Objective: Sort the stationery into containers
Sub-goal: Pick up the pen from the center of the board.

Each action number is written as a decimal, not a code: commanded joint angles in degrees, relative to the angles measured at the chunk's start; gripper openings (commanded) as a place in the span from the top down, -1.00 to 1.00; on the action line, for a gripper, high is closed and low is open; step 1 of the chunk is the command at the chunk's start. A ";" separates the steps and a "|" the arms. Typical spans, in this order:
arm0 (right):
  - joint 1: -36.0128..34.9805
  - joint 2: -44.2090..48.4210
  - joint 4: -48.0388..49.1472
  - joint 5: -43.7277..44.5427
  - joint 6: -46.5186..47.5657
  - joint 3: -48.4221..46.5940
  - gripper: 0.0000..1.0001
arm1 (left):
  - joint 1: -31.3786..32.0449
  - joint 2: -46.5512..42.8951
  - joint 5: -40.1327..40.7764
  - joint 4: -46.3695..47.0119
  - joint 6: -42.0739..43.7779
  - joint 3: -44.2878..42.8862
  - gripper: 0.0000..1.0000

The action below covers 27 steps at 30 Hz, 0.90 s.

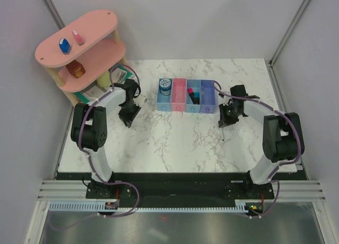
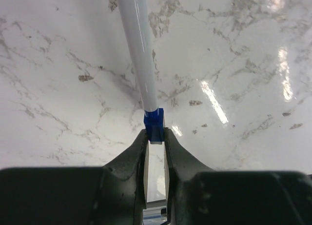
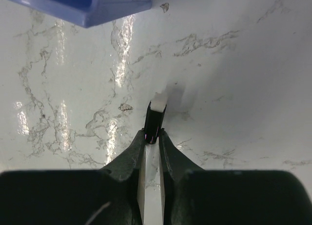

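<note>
At the near edge of the marble bench (image 1: 175,148) the two arms stood on their bases, the left arm reaching over the left side and the right arm over the right side. The left gripper (image 2: 156,136) had its jaws pinched on the blue end of a white-barrelled pen (image 2: 141,54). The barrel ran away from the wrist camera over the marble, and whether it touched the surface could not be told. The right gripper (image 3: 153,134) had its jaws pressed onto the black part of a thin pale-barrelled pen (image 3: 155,118), whose pale tip pointed towards the bench just short of a bin corner. Farther back, between the two grippers and towards the far edge, sat the row of four joined bins (image 1: 185,109). Its light blue bin (image 1: 164,102) on the left held a round teal-blue pot (image 1: 165,85). Next came the pink bin (image 1: 179,93), then the blue bin (image 1: 193,85) with a black marker with a pink cap (image 1: 192,97) lying in it. The violet-blue bin (image 1: 207,93) closed the row on the right, near the right gripper. At the far left corner stood the pink oval tiered shelf (image 1: 100,21). A blue eraser (image 1: 64,45) and a pink eraser (image 1: 78,37) lay side by side on its top tier, and a small orange object (image 1: 76,69) sat on the tier below. A green-edged book (image 1: 121,72) lay at its foot.
</note>
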<state>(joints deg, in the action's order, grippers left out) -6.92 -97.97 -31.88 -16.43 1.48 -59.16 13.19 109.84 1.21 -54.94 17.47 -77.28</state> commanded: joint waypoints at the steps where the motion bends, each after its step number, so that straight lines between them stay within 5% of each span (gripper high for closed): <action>1: -0.29 4.01 -0.73 0.34 0.81 -0.08 0.86 | -0.27 -8.50 -3.40 0.10 2.21 -0.24 0.96; 8: -0.20 6.65 -2.57 0.78 2.48 -0.26 0.87 | 0.25 -14.04 -13.23 -3.51 5.28 -6.74 0.96; 18: -0.20 12.10 -6.70 0.26 5.64 -2.98 0.90 | 3.15 -13.25 -14.57 -3.69 11.35 -16.33 0.96; 27: -0.38 13.09 -8.47 -13.80 5.66 -15.09 0.91 | 5.35 -16.50 -10.45 -1.93 23.03 -13.60 0.96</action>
<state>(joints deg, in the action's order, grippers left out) -6.92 -84.77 -41.06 -22.09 7.55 -66.24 17.58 97.19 -11.88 -58.19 31.86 -91.35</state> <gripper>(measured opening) 0.182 0.211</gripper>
